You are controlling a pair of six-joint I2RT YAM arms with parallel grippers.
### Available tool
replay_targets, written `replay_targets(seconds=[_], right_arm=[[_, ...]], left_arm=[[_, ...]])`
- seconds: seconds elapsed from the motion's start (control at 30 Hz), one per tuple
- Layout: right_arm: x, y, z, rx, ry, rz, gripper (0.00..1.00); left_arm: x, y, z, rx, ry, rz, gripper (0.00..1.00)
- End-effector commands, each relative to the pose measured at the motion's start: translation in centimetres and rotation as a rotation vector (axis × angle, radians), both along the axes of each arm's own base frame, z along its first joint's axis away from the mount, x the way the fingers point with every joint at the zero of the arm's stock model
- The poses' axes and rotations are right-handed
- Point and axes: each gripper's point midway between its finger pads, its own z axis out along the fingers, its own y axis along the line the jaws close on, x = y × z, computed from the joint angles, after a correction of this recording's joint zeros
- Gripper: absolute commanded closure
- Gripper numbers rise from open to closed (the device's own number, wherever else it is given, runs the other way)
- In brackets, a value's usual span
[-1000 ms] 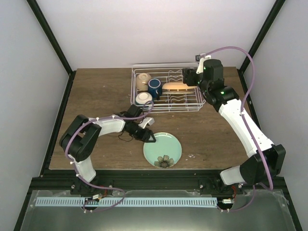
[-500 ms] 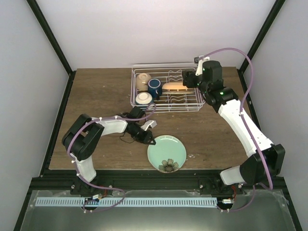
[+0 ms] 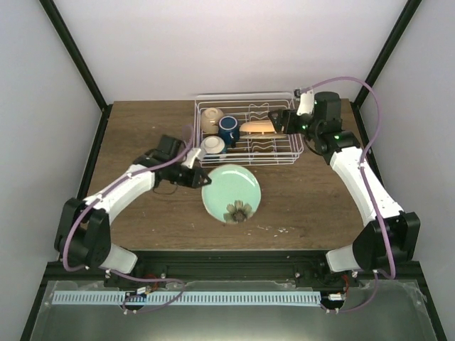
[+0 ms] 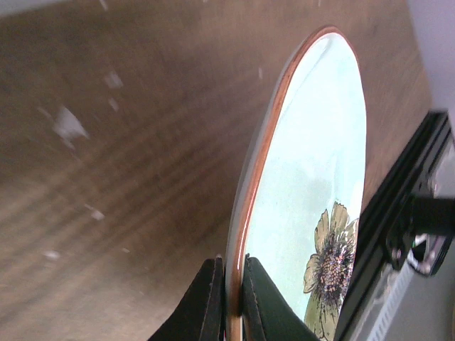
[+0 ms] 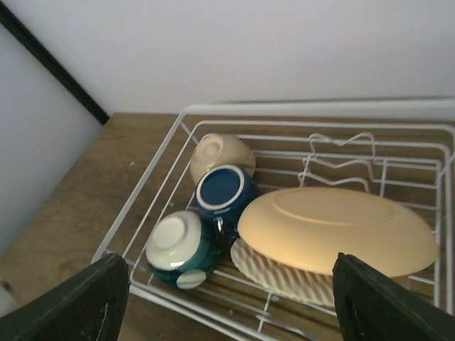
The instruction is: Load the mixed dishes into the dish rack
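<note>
The left pincer (image 3: pixel 197 179) is clamped on the left rim of the pale green plate with a flower motif (image 3: pixel 231 190). In the left wrist view its two dark fingers (image 4: pixel 206 305) stand narrow, pinching the plate's coppery edge between them. The plate is tilted rather than lying flat, with its painted face turned up towards the overhead camera. It sits over the wooden tabletop (image 3: pixel 142 135), just in front of the white wire dish rack (image 5: pixel 320 108). Whether its lower edge touches the wood I cannot tell.

Inside the rack, the cream bowl (image 5: pixel 222 156), the dark blue mug (image 5: pixel 226 192) and the white bowl with blue outside (image 5: pixel 183 249) are clustered at the left end. All three show their bases. The orange-yellow plate (image 5: pixel 338 231) lies beside them towards the middle, underside up, resting across the wires.

The right pincer (image 3: pixel 281 121) hovers at the right end of the rack with its fingers spread wide, gripping nothing. It faces the dishes from above the orange-yellow plate.
</note>
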Motion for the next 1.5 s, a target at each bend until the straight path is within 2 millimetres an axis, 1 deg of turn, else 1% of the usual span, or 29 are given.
replay_targets(seconds=[0.0,0.13,0.23,0.3,0.43,0.57,0.67,0.87,0.93,1.0,1.07,1.17,1.3,1.37,1.43,1.47], right_arm=[[-1.3,2.1,-1.4,0.115,0.068,0.189,0.19],[-2.0,4.0,-4.6,0.168,0.181,0.313,0.18],[-2.4,4.8,-6.4,0.207,0.242,0.365,0.16],[-2.5,5.0,-7.1,0.209,0.256,0.375,0.14],[-3.3,5.8,-7.6,0.228,0.269,0.462,0.13],[-4.7,7.2,-8.0,0.242,0.277,0.567,0.13],[-6.0,8.6,-8.2,0.254,0.277,0.65,0.12],[-8.1,11.8,-10.2,0.224,0.317,0.767,0.09],[-8.4,12.4,-10.8,0.227,0.338,0.784,0.09],[-8.7,12.9,-11.2,0.237,0.355,0.802,0.11],[-9.1,13.5,-11.2,0.255,0.364,0.829,0.15],[-9.9,14.1,-10.7,0.278,0.363,0.874,0.28],[-10.4,14.2,-10.1,0.302,0.356,0.91,0.56],[-10.8,14.3,-9.8,0.323,0.361,0.94,0.74],[-11.2,14.4,-9.8,0.354,0.379,0.974,0.86],[-11.4,14.5,-9.8,0.371,0.393,0.991,0.9]], left_arm=[[2.0,0.3,7.8,-0.161,-0.123,0.024,1.0],[2.9,1.3,11.1,-0.203,-0.183,0.061,1.0],[3.4,1.9,12.6,-0.205,-0.212,0.081,1.0],[3.7,2.3,13.1,-0.194,-0.232,0.093,1.0],[4.0,2.8,13.5,-0.168,-0.259,0.103,1.0],[4.3,2.8,13.6,-0.161,-0.262,0.108,1.0],[4.6,2.8,13.7,-0.163,-0.266,0.11,1.0],[5.0,2.7,14.0,-0.163,-0.274,0.112,1.0],[5.1,2.7,14.0,-0.164,-0.276,0.114,1.0],[5.2,2.7,14.1,-0.164,-0.28,0.114,1.0],[5.2,2.7,14.1,-0.165,-0.281,0.115,1.0],[5.2,2.8,13.9,-0.162,-0.283,0.118,1.0],[5.4,2.9,13.7,-0.157,-0.285,0.123,1.0],[5.5,2.9,13.6,-0.155,-0.289,0.126,1.0],[5.6,3.0,13.6,-0.152,-0.296,0.129,1.0],[5.8,3.1,13.6,-0.152,-0.299,0.131,1.0]])
